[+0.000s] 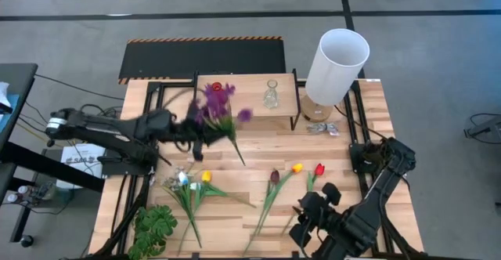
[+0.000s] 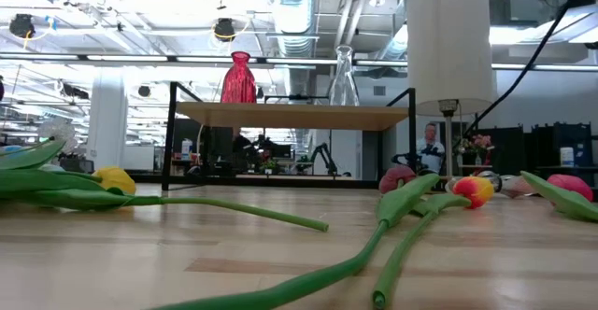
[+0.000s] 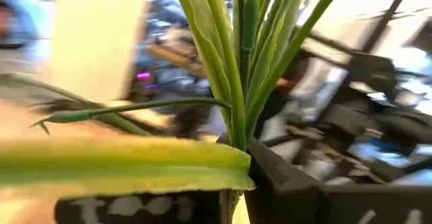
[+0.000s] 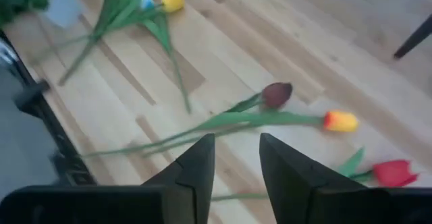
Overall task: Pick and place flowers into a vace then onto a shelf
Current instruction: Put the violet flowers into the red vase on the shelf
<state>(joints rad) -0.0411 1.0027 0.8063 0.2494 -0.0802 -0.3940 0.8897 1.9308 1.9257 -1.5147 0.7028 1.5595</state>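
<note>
Purple-flowered bunch [image 1: 220,106] rides clamped in the left gripper [image 1: 197,131] above the table [image 1: 258,146] just before the shelf [image 1: 249,95] from above, its green stems [image 3: 244,69] pinched in the left wrist view, while the right gripper [image 4: 235,164] hovers, fingers apart, over the red tulip's stem.

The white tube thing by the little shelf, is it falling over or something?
No, it only looks tilted. Seen from above, the white cylinder seems to lean off its base beside the shelf instead of standing straight, but the table-height camera shows it upright, so the tilt is just the camera angle.
</note>
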